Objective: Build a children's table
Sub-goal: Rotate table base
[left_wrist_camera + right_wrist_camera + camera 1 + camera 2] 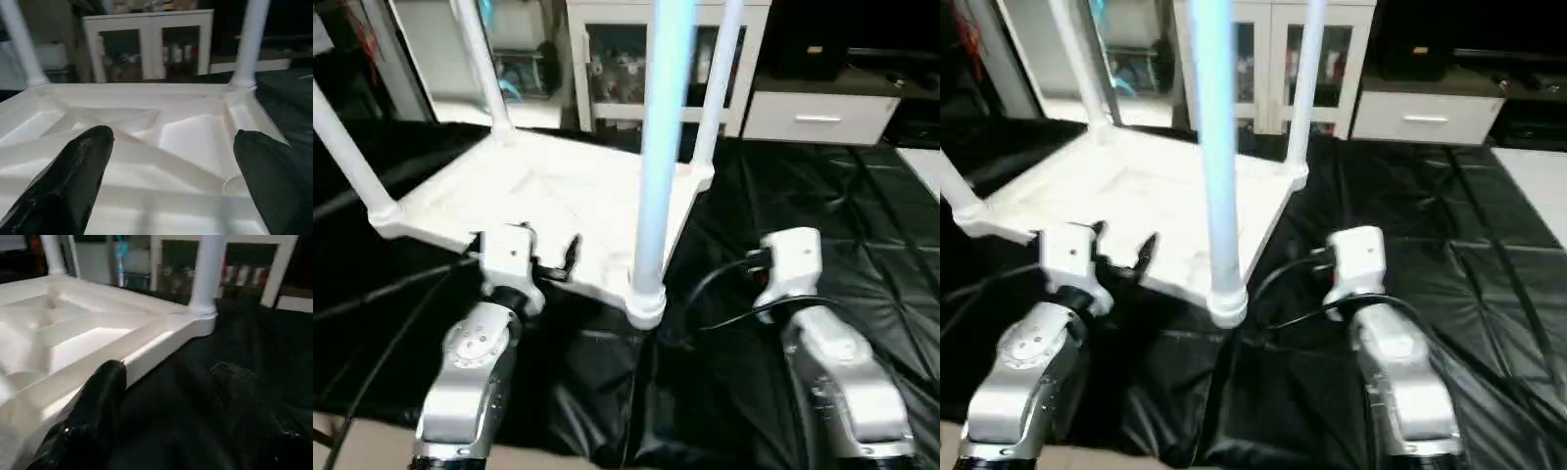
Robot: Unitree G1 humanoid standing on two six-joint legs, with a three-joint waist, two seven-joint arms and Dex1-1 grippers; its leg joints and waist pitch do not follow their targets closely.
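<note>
The table (pixel 558 206) lies upside down on a black sheet (pixel 822 225), its ribbed underside up, with all four legs (pixel 661 147) standing in the corner sockets – by the look of it the build is nearly done and it needs turning over. Being hollow white plastic, it should be light and fairly stiff, though smooth enough to slip; the rim or a leg close to its socket looks like the safest hold, since pulling high on a leg could lever it loose.

The left gripper (pixel 171 161) hangs spread wide over the near edge, holding nothing. The right gripper (pixel 171 391) is partly open and empty, over the sheet just beside the table's side edge.

Behind stand a white cabinet (pixel 607 59) and a low drawer unit (pixel 818 117), side by side – the nearest leg rises between the arms and may block a reach across
</note>
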